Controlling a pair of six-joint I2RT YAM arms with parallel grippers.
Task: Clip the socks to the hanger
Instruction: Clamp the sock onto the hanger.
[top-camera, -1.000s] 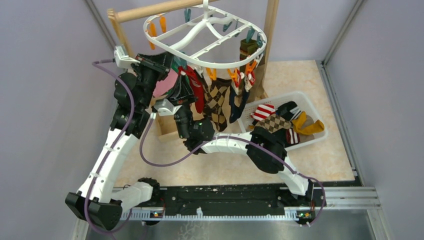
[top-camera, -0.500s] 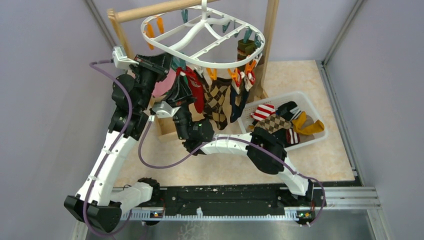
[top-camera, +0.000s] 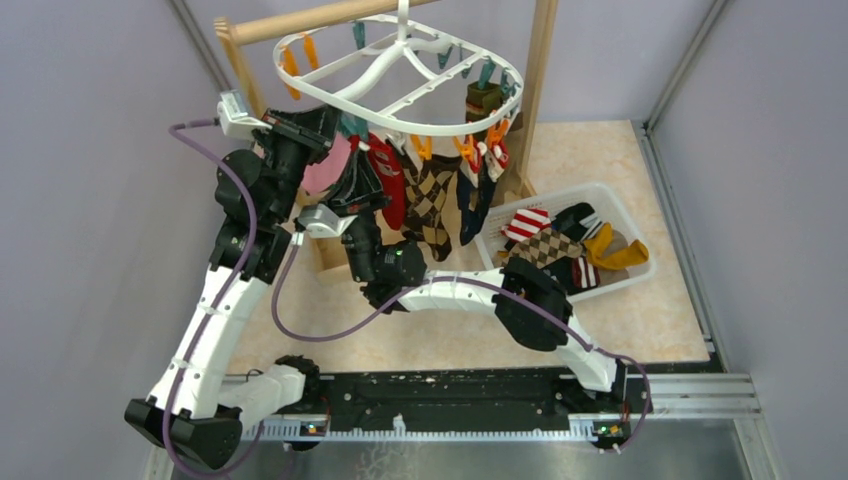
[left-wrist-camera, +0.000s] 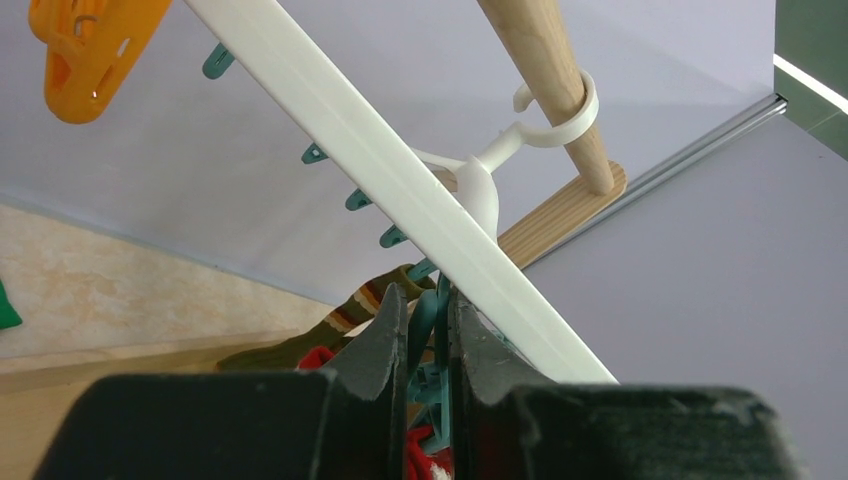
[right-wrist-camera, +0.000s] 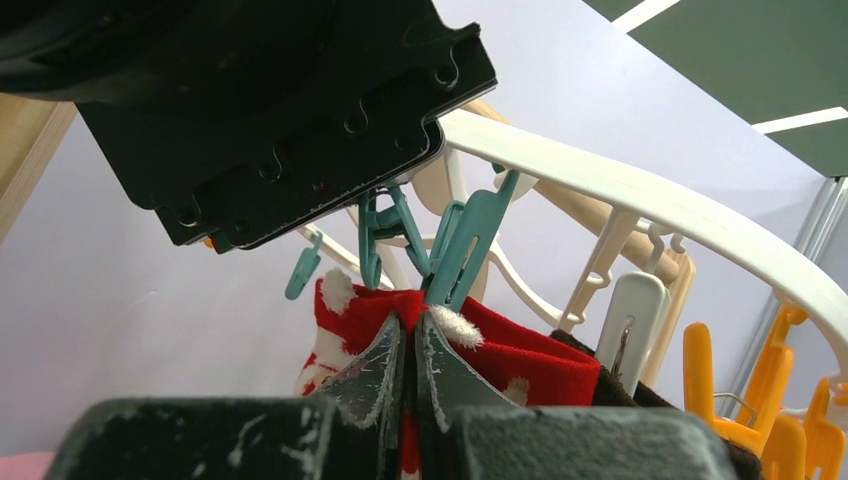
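**Left claw closed on a teal clip; right claw pinching a red sock.**

The left claw fingers press both sides of the clip, just below the white hanger, which hooks over the wooden pole. The right claw's fingers are pressed together on the white-spotted red sock's top edge, directly beneath the clip. An argyle sock and a navy sock hang from orange clips on the hanger's near rim. Further socks lie in the white basket to the right.
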